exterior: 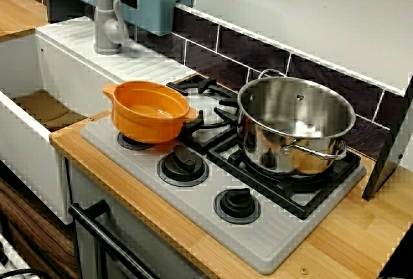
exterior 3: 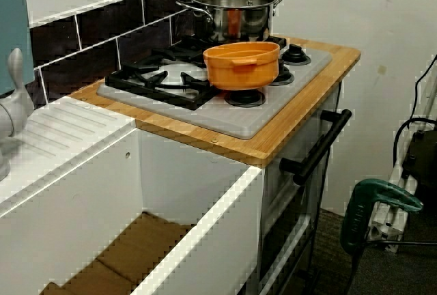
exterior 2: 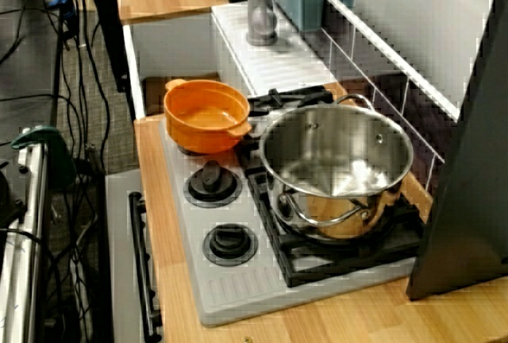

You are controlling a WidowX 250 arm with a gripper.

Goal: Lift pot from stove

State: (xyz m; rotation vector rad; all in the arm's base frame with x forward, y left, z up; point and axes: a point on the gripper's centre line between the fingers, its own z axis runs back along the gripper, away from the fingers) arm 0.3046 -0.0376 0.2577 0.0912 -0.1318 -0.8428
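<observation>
At nine o'clock of the steel pot [exterior: 295,127], the orange pot [exterior: 149,111] sits on the stove [exterior: 271,240]; probably light, stiff, slick plastic, best pinched at its rim. No gripper shows, finger state unknowable.

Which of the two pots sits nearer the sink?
The orange pot, small and shallow, at the stove's sink-side edge over a knob; the steel pot sits on the far burner.

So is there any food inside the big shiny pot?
No, the steel pot is empty: its bare shiny inside shows down to the bottom, and the orange pot beside it on the stove looks empty too.
</observation>
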